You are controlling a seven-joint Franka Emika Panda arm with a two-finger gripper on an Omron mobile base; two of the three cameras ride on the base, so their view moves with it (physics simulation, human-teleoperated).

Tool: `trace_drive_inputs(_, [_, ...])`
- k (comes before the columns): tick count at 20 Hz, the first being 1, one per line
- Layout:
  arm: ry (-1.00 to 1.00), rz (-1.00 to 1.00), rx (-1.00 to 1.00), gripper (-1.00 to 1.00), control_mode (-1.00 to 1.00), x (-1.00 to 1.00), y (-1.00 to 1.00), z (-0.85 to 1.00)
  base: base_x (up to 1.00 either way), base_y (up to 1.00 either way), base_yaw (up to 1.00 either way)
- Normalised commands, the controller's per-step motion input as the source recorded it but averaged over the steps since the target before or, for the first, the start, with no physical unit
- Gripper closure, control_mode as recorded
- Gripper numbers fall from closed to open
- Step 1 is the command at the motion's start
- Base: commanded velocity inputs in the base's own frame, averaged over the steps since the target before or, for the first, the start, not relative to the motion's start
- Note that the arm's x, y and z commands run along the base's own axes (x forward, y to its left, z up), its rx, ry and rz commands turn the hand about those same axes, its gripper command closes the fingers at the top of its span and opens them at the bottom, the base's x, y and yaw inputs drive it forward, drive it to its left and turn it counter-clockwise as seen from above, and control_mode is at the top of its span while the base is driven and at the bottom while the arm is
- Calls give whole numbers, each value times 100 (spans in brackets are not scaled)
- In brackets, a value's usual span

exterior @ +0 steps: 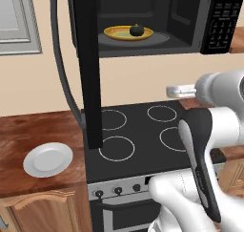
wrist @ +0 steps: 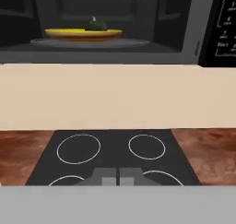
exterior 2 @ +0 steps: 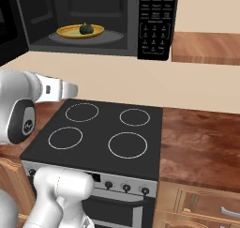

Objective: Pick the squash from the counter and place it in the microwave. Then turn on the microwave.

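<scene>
The squash (exterior: 137,30) sits on the yellow plate (exterior: 114,34) inside the open microwave (exterior 2: 154,25), looking small, firm, round and prone to roll, while the gripper (wrist: 119,176), pressed together and empty, hangs above the stovetop (exterior 2: 98,133).

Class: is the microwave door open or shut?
Open: the microwave interior shows the squash on its yellow plate.

A white plate (exterior: 48,159) lies on the wooden counter (exterior: 28,131) beside the stovetop (exterior: 143,135).

A kitchen: stovetop (exterior: 143,135), microwave (exterior 2: 154,23), wood counter (exterior 2: 201,147).
</scene>
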Motion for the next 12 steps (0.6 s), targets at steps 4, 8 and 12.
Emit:
trace_drive_inputs(4, [-19, 0, -3, 100, -100, -31, 16, -24, 0, 0, 0])
trace_drive_inputs(8, [-21, 0, -4, 100, -100, -59, 36, -8, 0, 0, 0])
trace_drive_inputs(12, [-18, 0, -3, 100, -100, -58, 41, -1, 0, 0, 0])
